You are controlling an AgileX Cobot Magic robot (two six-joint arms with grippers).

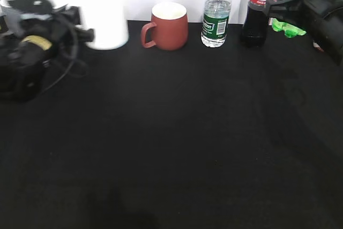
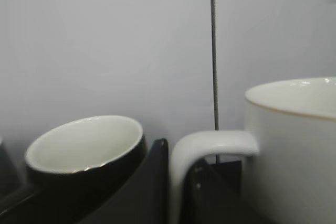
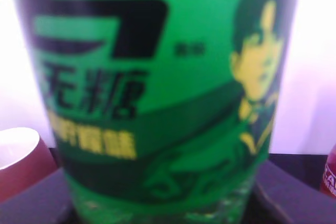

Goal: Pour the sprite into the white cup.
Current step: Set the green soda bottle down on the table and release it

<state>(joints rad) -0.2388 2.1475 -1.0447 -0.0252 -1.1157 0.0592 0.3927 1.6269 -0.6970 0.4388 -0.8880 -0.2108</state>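
Observation:
The white cup is held up over the back left of the black table. My left gripper is at its side. In the left wrist view the cup fills the right, and its loop handle sits between my two dark fingers, which press on it. The sprite is at the back right, mostly hidden behind my right arm. My right gripper is around it. In the right wrist view the green-and-yellow label fills the frame, with my fingers against both its sides.
A reddish-brown mug, a small water bottle and a dark cola bottle stand in a row along the back edge. A dark mug with a white inside is to the left of the white cup. A white wall lies behind.

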